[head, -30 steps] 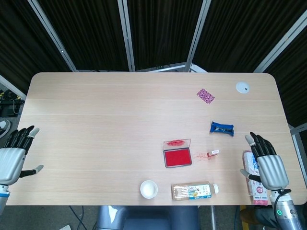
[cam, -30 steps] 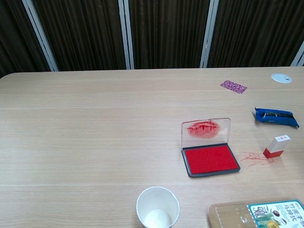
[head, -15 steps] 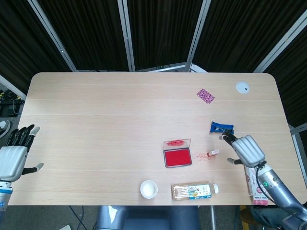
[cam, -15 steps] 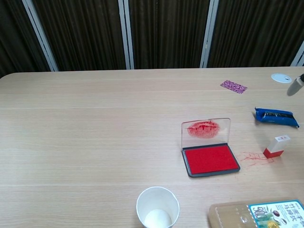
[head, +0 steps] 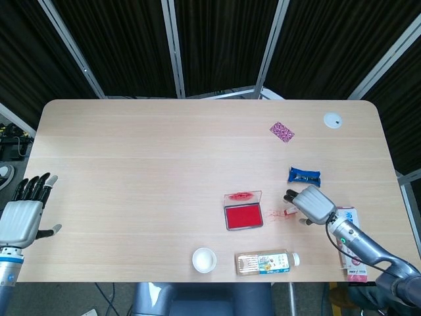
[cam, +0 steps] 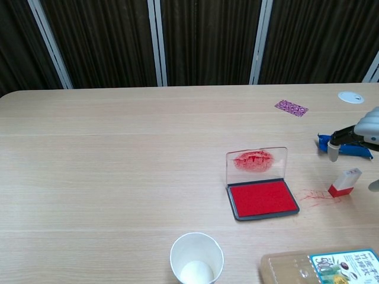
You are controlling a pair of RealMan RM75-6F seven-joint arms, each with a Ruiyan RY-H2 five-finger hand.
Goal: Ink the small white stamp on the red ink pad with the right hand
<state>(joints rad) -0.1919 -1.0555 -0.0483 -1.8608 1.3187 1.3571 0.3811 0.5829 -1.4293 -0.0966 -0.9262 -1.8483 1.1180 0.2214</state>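
The small white stamp (cam: 344, 181) with a red base stands on the table right of the red ink pad (cam: 263, 199), beside red ink smears. The pad (head: 243, 216) lies open, its clear lid (cam: 256, 161) upright and smeared red. My right hand (head: 310, 204) hovers low beside the stamp with fingers apart, holding nothing; in the head view it hides part of the stamp. In the chest view its fingertips (cam: 333, 152) are behind and left of the stamp at the frame's right edge. My left hand (head: 24, 214) is open at the table's left edge, far from the pad.
A blue packet (head: 304, 176) lies just behind the right hand. A paper cup (cam: 196, 258) and a lying bottle (head: 266, 263) sit near the front edge. A purple card (head: 281, 131) and white disc (head: 333, 120) are at the back right. A pink packet (head: 350, 243) lies at the right edge.
My right hand has swept from the table's right edge leftward to beside the stamp. The stamp and pad have not moved. The left hand shifted only slightly.
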